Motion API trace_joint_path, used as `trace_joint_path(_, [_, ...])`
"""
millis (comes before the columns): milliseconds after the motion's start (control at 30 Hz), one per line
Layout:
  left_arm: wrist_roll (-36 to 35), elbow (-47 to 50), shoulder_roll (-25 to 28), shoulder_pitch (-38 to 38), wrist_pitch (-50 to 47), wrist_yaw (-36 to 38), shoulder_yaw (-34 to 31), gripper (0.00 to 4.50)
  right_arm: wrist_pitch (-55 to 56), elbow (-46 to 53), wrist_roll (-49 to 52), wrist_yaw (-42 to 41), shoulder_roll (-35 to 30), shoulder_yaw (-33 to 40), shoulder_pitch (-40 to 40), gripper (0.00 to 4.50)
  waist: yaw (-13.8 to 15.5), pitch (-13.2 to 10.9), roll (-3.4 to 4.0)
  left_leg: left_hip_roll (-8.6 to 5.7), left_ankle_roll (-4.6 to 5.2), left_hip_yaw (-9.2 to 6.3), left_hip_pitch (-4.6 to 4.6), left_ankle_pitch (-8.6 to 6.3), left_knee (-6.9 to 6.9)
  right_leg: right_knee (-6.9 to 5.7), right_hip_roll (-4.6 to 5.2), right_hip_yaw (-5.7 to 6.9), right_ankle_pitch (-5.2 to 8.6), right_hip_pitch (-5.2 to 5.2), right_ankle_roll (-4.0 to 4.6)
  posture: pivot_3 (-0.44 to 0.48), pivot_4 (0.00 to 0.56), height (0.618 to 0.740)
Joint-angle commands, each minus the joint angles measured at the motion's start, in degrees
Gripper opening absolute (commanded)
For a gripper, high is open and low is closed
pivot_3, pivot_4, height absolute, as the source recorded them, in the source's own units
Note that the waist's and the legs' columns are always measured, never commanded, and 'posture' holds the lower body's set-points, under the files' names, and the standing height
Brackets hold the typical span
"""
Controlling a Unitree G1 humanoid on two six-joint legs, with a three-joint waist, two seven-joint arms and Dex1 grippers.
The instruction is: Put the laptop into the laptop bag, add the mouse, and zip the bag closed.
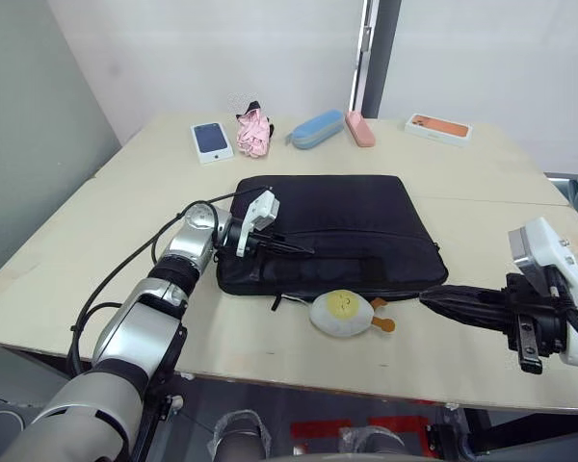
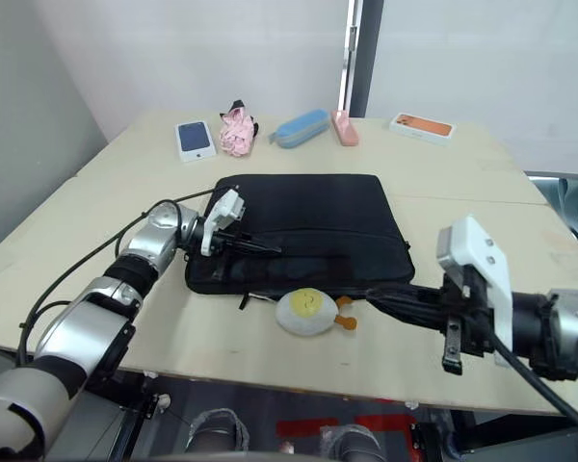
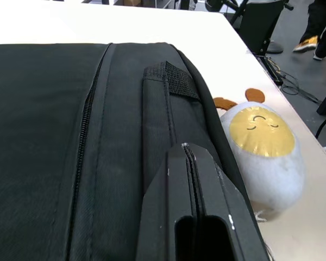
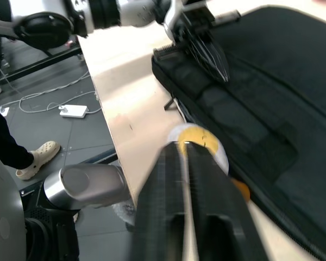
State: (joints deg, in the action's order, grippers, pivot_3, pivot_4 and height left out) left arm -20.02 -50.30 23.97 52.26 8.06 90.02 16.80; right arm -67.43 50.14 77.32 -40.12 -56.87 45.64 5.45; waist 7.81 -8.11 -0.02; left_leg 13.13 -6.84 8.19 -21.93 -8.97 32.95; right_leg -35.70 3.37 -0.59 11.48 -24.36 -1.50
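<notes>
Black fabric laptop bag (image 1: 332,231): flat on counter (image 1: 106,241), centre, front edge toward you; lies level so zip line is reachable.
White plush egg charm (image 1: 344,313): on counter touching bag's front edge, likely tethered there.
Left tool (image 1: 294,247): fingers pressed together, nothing between them, tips resting on bag top near strap handle (image 3: 168,81); prob. pinning bag down.
Right tool (image 1: 441,298): fingers together, empty, raised near bag's front right corner; prob. lined up for zip pull.
Laptop, mouse: not on counter top; judge them inside bag, can't confirm.

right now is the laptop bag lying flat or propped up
Flat. The laptop bag lies on the table with its broad face up, handle strap folded against it, the left tool over its near edge.
</notes>
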Motion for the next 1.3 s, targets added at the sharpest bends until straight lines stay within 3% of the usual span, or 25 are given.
trace_joint_path(33, [0.63, 1.32, 0.74, -1.63, 3.67, 2.48, 1.29, 0.00, 3.75, -0.44, 2.73, 3.80, -1.33, -4.17, -1.19, 1.76, -0.07, 0.00, 0.00, 0.00, -0.01, 0.00, 0.01, 0.00, -0.01, 0.00, 0.00, 0.00, 0.01, 0.00, -0.03, 0.000, 0.150, 0.740])
trace_joint_path(300, [3.44, -2.57, -1.38, -1.16, 8.12, 2.19, -1.12, 0.00, 6.84, -4.12, -3.45, 9.70, -0.74, -27.06, -11.50, 4.46, -0.11, 0.00, 0.00, -0.04, -0.02, -0.05, -0.01, 0.00, 0.00, 0.00, 0.03, 0.04, 0.00, 0.04, -0.11, 0.000, 0.150, 0.740])
trace_joint_path(667, [6.66, -8.11, -1.43, -0.08, 7.11, 2.47, -3.53, 0.00, 6.99, -14.04, -27.16, 9.85, 7.32, -58.00, -27.71, 4.46, -0.94, 0.00, 0.00, -0.06, -0.24, -0.09, -0.01, 0.11, 0.03, -0.10, 0.04, 0.06, -0.03, 0.07, -0.18, 0.000, 0.150, 0.740])
trace_joint_path(933, [9.04, -9.53, -1.03, -0.57, 9.76, 2.48, -2.74, 0.00, 8.51, -18.21, -39.67, 5.97, 9.61, -69.08, -31.48, 4.46, -1.11, 0.01, 0.01, -0.07, -0.30, -0.08, 0.02, 0.13, 0.04, -0.12, 0.06, 0.05, -0.04, 0.11, -0.18, 0.000, 0.150, 0.740])
trace_joint_path(1033, [9.60, -10.03, -1.01, -0.49, 10.78, 2.48, -2.68, 0.00, 9.24, -18.52, -42.20, 4.38, 10.09, -70.10, -31.48, 3.64, -1.14, 0.01, 0.01, -0.07, -0.30, -0.08, 0.05, 0.13, 0.05, -0.15, 0.06, 0.05, -0.05, 0.13, -0.19, 0.000, 0.150, 0.740])
trace_joint_path(1300, [10.79, -10.66, -0.63, -1.28, 13.95, 2.48, -1.12, 0.00, 9.96, -15.93, -41.70, -0.77, 8.17, -65.66, -27.85, 0.90, -1.13, 0.03, 0.02, -0.06, -0.11, -0.06, 0.13, 0.02, 0.08, -0.20, 0.06, 0.01, -0.05, 0.18, -0.19, 0.000, 0.150, 0.740])
